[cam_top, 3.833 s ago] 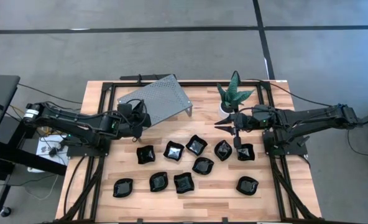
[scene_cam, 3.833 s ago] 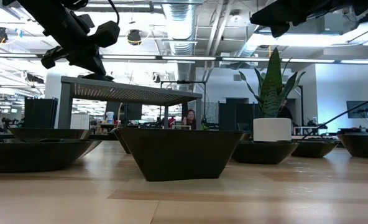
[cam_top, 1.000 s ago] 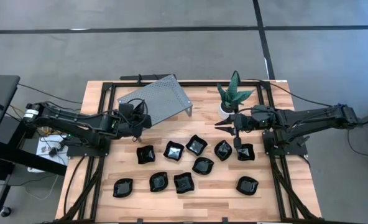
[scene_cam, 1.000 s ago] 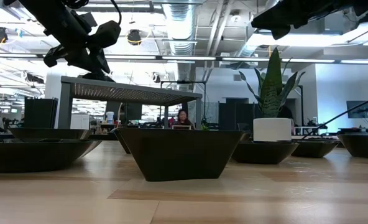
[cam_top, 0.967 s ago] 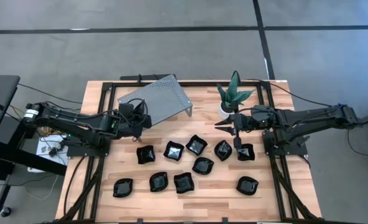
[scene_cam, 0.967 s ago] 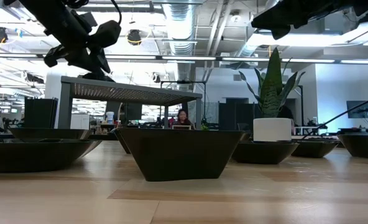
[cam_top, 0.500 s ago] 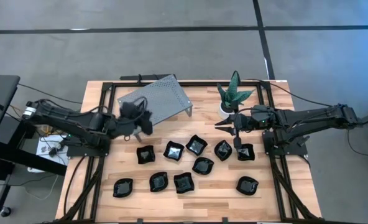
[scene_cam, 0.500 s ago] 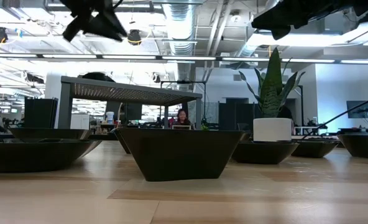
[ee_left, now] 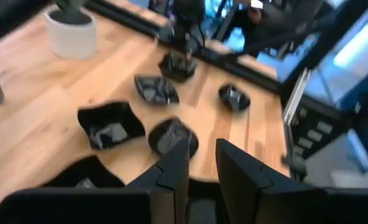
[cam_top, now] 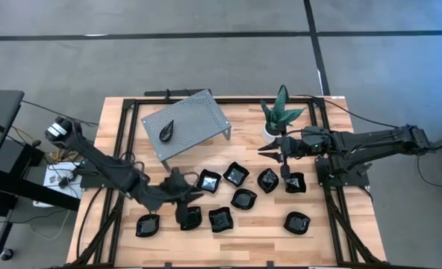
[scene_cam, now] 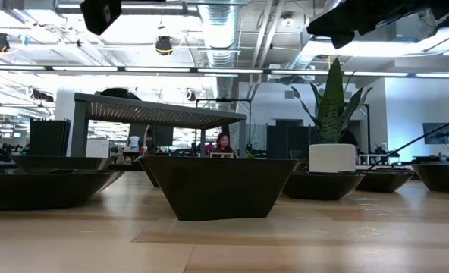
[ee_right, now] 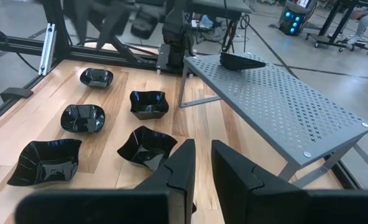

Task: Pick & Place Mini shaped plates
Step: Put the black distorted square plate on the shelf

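High view: one mini plate [cam_top: 167, 131] lies on the grey stand [cam_top: 187, 123].

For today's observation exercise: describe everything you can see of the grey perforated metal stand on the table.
The grey perforated metal stand is a flat sheet dotted with small holes, raised on thin legs at its edges. It looks like painted metal. It stands level at the back of the wooden table, set at a slant to the table's edges, left of the potted plant. One small black teardrop plate lies on top.
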Controlling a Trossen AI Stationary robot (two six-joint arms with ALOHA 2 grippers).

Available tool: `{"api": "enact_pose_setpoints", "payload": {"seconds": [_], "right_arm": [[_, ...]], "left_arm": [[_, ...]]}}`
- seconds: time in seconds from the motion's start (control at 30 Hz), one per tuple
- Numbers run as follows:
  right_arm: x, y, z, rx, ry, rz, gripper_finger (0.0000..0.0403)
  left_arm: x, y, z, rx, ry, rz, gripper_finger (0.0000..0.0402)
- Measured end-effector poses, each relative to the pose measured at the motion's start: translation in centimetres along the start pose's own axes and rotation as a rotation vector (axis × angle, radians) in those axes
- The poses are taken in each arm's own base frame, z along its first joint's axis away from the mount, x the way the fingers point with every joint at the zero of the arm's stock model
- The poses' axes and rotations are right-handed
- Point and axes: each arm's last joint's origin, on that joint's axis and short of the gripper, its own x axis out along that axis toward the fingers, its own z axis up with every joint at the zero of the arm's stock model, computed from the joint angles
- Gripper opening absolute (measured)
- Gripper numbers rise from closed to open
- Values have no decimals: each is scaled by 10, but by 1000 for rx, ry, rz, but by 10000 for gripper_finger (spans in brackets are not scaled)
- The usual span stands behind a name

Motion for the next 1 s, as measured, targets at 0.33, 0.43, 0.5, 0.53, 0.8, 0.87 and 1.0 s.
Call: {"api": "enact_pose_setpoints", "payload": {"seconds": [0.33, 0.43, 0.5, 0.53, 0.8, 0.87, 1.0], "right_arm": [[0, 0, 0, 0, 0, 0, 48], [0, 0, 0, 0, 0, 0, 48], [0, 0, 0, 0, 0, 0, 48], [0, 0, 0, 0, 0, 0, 48], [0, 0, 0, 0, 0, 0, 48], [0, 0, 0, 0, 0, 0, 48], [0, 0, 0, 0, 0, 0, 48]], "left_arm": [[8, -2, -27, 198, 199, -55, 85], [8, 6, -33, 168, 273, -1, 96], [6, 11, -38, 146, 335, 46, 106], [5, 14, -41, 140, 365, 72, 111], [1, 32, -64, 101, 473, 141, 136], [1, 39, -72, 106, 495, 167, 136], [0, 50, -84, 129, 521, 198, 136]]}}
